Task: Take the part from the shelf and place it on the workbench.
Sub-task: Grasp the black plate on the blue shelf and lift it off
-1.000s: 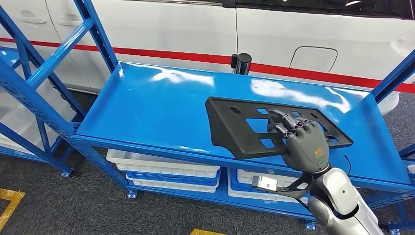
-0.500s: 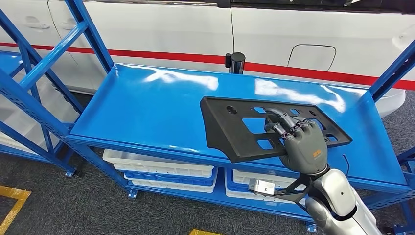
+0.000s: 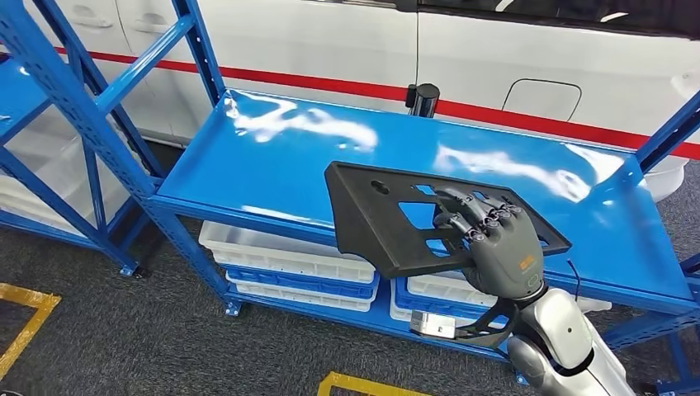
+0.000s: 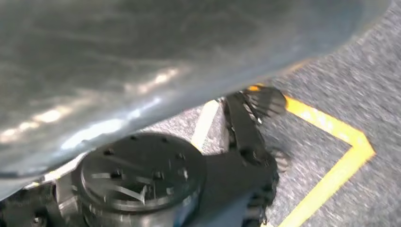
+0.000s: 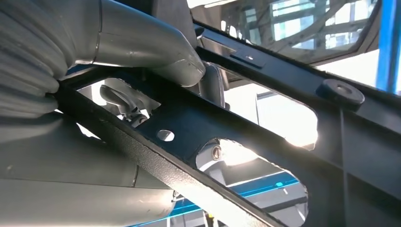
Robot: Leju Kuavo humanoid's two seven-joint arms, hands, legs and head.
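Note:
The part (image 3: 388, 223) is a flat black plastic panel with several cut-out windows. My right hand (image 3: 499, 256) grips it at its right end, fingers through a window from above. It hangs tilted above the blue shelf (image 3: 272, 165), its near corner past the shelf's front edge. In the right wrist view the grey thumb (image 5: 156, 47) presses on the part (image 5: 236, 127) beside a cut-out. A blurred grey mass (image 4: 142, 56) in the left wrist view is my left hand over grey carpet; its fingers are not distinguishable.
White bins (image 3: 281, 264) sit on the lower level under the shelf. A white vehicle (image 3: 330, 41) with a red stripe stands close behind, and a black cylinder (image 3: 425, 99) rises at the shelf's back edge. Blue uprights (image 3: 82, 115) stand at left. Yellow lines (image 3: 25, 330) mark the floor.
The whole picture has shifted, so the camera moved. The part stays in my right hand and now reaches further out over the shelf's front edge.

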